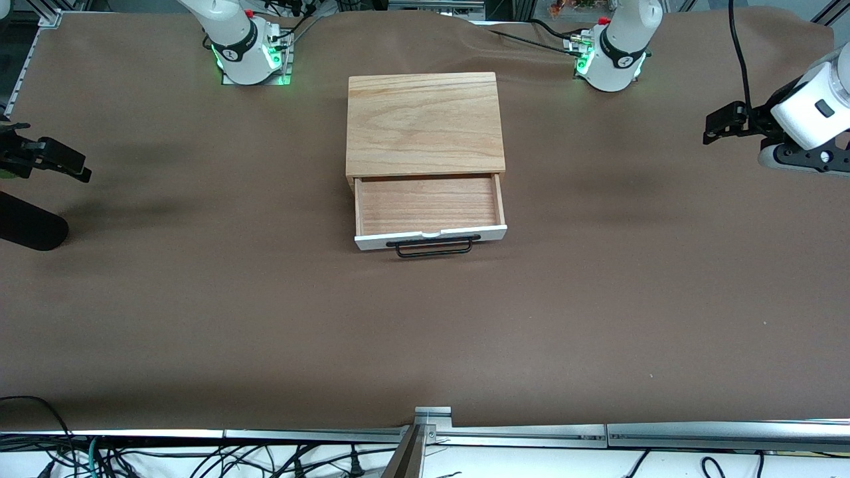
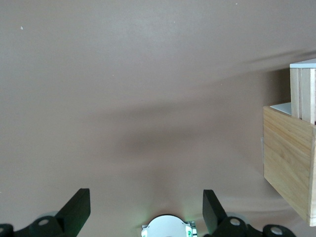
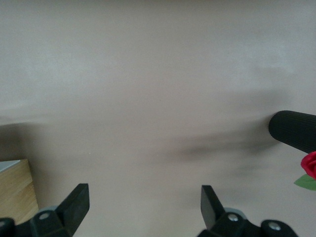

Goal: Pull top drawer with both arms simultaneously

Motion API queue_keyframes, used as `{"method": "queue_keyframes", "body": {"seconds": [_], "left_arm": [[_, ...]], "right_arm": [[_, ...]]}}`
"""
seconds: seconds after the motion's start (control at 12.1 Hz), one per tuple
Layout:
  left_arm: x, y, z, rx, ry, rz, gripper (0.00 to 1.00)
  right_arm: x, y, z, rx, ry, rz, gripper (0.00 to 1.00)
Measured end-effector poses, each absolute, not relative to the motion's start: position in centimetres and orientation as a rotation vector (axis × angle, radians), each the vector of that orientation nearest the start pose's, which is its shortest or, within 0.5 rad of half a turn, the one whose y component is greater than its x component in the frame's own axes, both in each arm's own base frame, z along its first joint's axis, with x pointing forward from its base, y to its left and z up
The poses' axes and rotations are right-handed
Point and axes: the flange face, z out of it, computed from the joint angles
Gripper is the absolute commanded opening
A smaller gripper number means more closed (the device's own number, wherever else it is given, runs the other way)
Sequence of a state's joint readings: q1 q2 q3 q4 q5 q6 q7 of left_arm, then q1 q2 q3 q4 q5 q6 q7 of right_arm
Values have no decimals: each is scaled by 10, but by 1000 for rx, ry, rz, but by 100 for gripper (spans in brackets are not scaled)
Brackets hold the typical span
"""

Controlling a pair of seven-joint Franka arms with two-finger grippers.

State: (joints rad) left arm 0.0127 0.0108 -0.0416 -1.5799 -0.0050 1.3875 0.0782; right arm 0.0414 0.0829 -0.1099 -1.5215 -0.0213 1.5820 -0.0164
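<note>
The top drawer point(image 1: 428, 204) stands pulled out of the light oak cabinet point(image 1: 424, 123) at the table's middle. Its light wood inside is bare, and its white front panel point(image 1: 431, 235) with the black bar handle point(image 1: 433, 247) faces the front camera. My left gripper point(image 1: 709, 129) is open and empty in the air over the table's edge at the left arm's end, well apart from the drawer. My right gripper point(image 1: 81, 169) is open and empty at the right arm's end. The left wrist view shows open fingers point(image 2: 79, 205) over bare cloth, with the cabinet point(image 2: 289, 163) and the drawer's side point(image 2: 302, 94).
A black cylinder point(image 1: 26, 229) lies at the right arm's end of the table, and shows in the right wrist view point(image 3: 294, 131) beside a red flower point(image 3: 310, 164). Brown cloth covers the table point(image 1: 265, 318). A metal rail point(image 1: 518, 435) runs along the edge nearest the front camera.
</note>
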Motion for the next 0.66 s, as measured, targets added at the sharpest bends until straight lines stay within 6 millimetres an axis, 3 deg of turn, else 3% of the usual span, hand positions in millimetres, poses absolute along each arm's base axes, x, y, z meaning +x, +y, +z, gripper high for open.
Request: {"method": "queue_keyframes", "body": {"seconds": [0.66], "left_arm": [[539, -17, 605, -3134, 166, 287, 100]], "right_arm": [[579, -41, 601, -3171, 86, 40, 100]]}}
